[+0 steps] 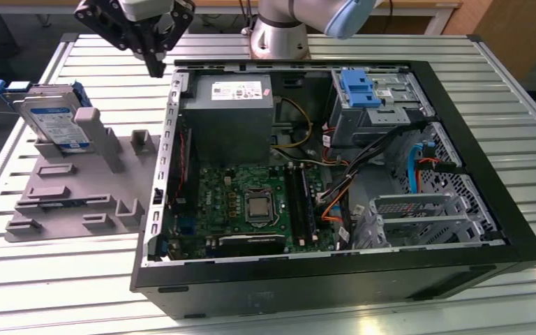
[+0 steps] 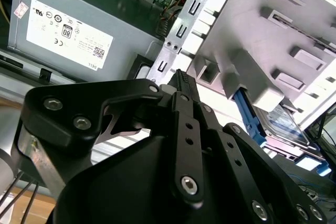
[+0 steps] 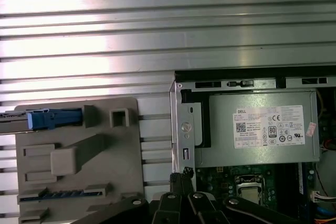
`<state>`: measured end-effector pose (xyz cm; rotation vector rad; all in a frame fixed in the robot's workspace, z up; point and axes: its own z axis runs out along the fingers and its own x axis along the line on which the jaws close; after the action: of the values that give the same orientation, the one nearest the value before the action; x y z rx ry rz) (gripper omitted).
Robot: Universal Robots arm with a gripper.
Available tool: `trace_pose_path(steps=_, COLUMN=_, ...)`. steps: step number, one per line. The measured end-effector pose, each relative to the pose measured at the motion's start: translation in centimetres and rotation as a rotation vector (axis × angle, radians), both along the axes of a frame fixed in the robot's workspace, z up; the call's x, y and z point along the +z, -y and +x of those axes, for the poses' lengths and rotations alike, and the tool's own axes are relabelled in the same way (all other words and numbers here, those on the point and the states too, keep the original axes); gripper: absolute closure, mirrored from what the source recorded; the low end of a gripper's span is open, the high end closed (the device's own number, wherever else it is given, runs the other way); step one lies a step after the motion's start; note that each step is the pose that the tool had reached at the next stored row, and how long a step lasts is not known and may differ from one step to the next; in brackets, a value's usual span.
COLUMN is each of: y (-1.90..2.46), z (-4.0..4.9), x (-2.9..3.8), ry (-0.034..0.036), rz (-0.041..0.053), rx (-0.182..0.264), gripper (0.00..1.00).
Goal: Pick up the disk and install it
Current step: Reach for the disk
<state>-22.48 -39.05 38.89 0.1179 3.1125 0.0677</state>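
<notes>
Slatted table [image 1: 63, 293] holds disk [image 1: 54, 122], apart from claw [image 1: 159, 68].

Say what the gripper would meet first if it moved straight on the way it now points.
Most likely the side wall of the computer case: in the first wrist view the gripper sits over its edge. Depth is unclear, so it could instead reach the table alongside.

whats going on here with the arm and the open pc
A robot arm is working beside an open computer case on a metal table. Its hand hangs shut and empty near the case wall that faces a grey fixture block. The disk, in its blue bracket, stands propped in that block, not yet picked up.
</notes>
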Motion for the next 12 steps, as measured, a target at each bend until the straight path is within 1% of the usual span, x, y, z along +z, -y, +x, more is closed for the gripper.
trace_pose_path(steps=12, y=-0.01, z=-0.61, x=-0.03, ry=0.0001, rz=0.0, rx=0.0, gripper=0.89)
